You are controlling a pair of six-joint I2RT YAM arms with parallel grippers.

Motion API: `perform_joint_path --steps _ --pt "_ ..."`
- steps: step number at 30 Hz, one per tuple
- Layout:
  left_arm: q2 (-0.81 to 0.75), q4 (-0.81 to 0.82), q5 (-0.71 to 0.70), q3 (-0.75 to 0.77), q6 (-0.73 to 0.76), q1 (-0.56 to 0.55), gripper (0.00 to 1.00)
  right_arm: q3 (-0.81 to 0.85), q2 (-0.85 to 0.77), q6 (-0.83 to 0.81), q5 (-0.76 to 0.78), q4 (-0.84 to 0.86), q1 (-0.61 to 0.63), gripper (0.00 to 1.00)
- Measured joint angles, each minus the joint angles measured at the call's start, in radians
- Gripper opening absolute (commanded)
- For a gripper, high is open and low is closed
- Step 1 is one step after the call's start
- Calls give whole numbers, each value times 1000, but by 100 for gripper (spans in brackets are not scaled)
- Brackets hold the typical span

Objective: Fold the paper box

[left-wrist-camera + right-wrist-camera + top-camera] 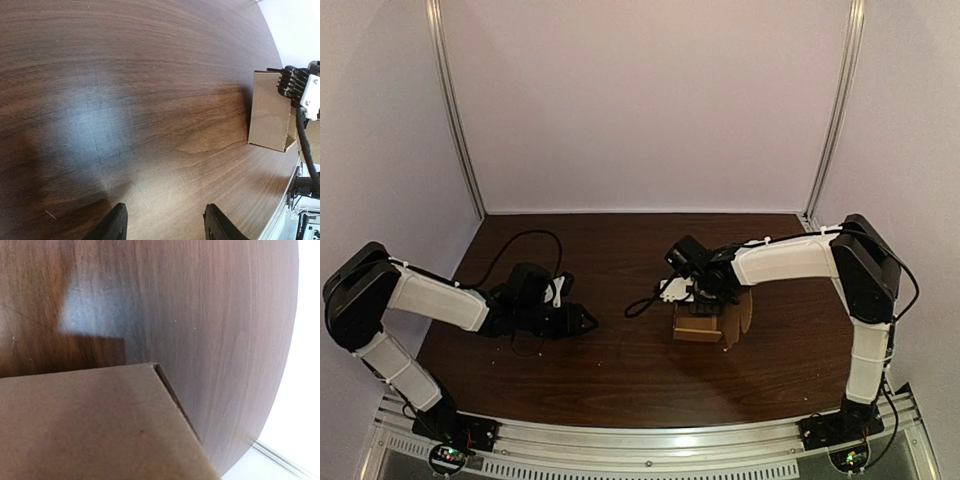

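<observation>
Paper box point(698, 328) is sitting right of centre on the tabletop point(620, 385), partly formed, with a rounded flap point(744, 315) standing out on its right side. Right pincer point(696, 292) is hanging directly over the box's top, touching or nearly so. Whether it is pinching card I cannot tell, though its fingers are showing at the box's upper edge in the left wrist view. Left pincer point(166, 226) is lying low over bare wood, well apart from the box, fingers spread with nothing between them. The relation that matters: the box is lying out ahead of the left pincer, toward the right arm's side, across open tabletop, while the right arm is right upon it. So the right arm is much the nearer; my judgement is that the left would be needing a long reach to work any flap. Box's long axis is not reading clearly. Left wrist view is giving a flat brown side panel point(269, 112) with the right pincer's black fingers at its upper edge, detail the overhead view is blurring. Right wrist view is showing card at close range in its lower left part, one folded edge point(175, 400) running diagonally.
</observation>
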Motion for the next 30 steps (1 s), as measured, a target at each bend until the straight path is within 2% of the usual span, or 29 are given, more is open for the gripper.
perform_joint_path --steps 8,16,20,21,22,23,26,30 --pt "26 -3 13 14 0 0 55 5 8 18 52 39 -4 31" --pt "26 -3 16 15 0 0 55 190 27 83 -56 -173 -47 47" --pt "26 -3 16 16 2 0 55 265 -34 88 -97 -261 -60 63" --pt "26 -5 16 18 5 0 57 276 -58 89 -105 -276 -60 92" --pt "26 -11 16 23 10 0 89 286 -79 95 -112 -289 -60 99" --pt "25 -24 16 34 18 0 97 299 -105 98 -118 -301 -60 99" --pt "3 -74 15 73 64 0 97 321 -193 109 -125 -298 -63 100" --pt "-85 -237 5 202 183 0 97 406 -293 173 -129 -284 -115 100"
